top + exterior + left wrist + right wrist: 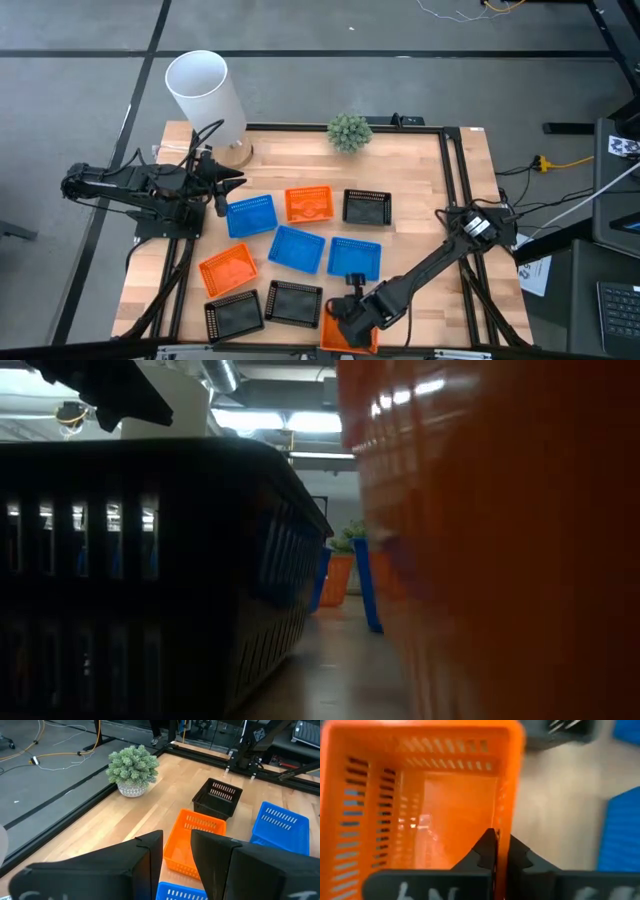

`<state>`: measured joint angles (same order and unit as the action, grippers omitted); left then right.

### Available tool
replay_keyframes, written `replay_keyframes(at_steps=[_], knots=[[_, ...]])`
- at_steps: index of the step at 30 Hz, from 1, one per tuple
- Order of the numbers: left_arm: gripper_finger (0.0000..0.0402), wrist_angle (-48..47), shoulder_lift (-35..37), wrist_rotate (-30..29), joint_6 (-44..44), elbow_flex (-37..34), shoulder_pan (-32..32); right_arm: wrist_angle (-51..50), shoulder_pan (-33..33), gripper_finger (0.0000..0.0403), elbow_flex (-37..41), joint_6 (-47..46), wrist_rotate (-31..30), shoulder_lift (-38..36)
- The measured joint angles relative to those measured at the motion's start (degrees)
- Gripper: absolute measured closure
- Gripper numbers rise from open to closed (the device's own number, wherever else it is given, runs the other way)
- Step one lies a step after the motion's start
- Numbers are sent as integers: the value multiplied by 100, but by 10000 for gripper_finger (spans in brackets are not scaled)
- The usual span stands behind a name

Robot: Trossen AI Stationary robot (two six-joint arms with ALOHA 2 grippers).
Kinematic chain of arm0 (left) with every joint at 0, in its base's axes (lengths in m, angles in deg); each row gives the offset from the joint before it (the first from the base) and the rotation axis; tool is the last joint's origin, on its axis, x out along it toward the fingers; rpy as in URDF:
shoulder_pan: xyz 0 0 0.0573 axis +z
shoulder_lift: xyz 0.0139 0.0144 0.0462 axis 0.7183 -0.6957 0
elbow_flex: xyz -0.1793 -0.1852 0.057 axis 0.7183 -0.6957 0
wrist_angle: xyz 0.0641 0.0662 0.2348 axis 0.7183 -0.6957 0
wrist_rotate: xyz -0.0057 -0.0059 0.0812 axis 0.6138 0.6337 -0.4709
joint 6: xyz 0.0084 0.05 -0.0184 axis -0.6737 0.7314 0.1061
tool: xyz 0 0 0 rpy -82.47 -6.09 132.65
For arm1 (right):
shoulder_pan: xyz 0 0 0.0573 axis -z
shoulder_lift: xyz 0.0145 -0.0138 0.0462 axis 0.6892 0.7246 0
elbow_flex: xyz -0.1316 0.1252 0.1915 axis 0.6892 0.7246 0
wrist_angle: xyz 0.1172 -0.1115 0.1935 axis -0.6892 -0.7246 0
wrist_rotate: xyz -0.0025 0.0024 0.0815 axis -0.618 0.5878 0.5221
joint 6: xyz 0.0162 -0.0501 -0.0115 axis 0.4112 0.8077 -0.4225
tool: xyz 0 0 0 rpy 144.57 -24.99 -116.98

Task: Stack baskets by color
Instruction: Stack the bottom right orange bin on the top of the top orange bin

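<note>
The low view is almost wholly blocked — a black basket (150, 580) fills its left and an orange wall (500, 540) its right, with only a sliver of table, a blue edge and a distant orange basket between them. In the high view the orange basket (352, 336) at the table's front edge is partly covered by the right gripper (345, 312). The right wrist view shows that gripper's fingers (490, 851) closed on the basket's rim, one inside and one outside the wall.

The left gripper (232, 180) hovers near the back left above a blue basket (250, 215), its fingers (150, 855) slightly parted and holding nothing.

The other baskets lie singly on the light wooden tabletop (420, 170): orange ones (309, 204) (229, 268), blue ones (297, 248) (355, 257), black ones (367, 207) (294, 303) (233, 314). A white cylinder (205, 95) and a small green plant (349, 131) stand at the back edge — beyond is grey floor with loose cables.
</note>
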<state>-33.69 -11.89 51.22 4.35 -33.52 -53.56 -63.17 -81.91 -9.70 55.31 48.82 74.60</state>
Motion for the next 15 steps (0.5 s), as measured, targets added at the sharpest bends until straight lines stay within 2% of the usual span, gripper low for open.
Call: replay_keyframes(at_steps=[4, 7, 12, 15], knots=[[309, -1, 0, 0, 0, 0, 1, -1249, 30, 400, -760, -108, -107, -12], [309, -1, 0, 0, 0, -1, -1, -1833, 26, 401, -1516, 89, -213, -14], [309, -1, 0, 0, 0, -1, 1, -2885, 173, 401, -2884, 970, -1101, -34], [309, -1, 0, 0, 0, -1, -1, -3209, 350, 401, -3421, 1405, -1581, -38]])
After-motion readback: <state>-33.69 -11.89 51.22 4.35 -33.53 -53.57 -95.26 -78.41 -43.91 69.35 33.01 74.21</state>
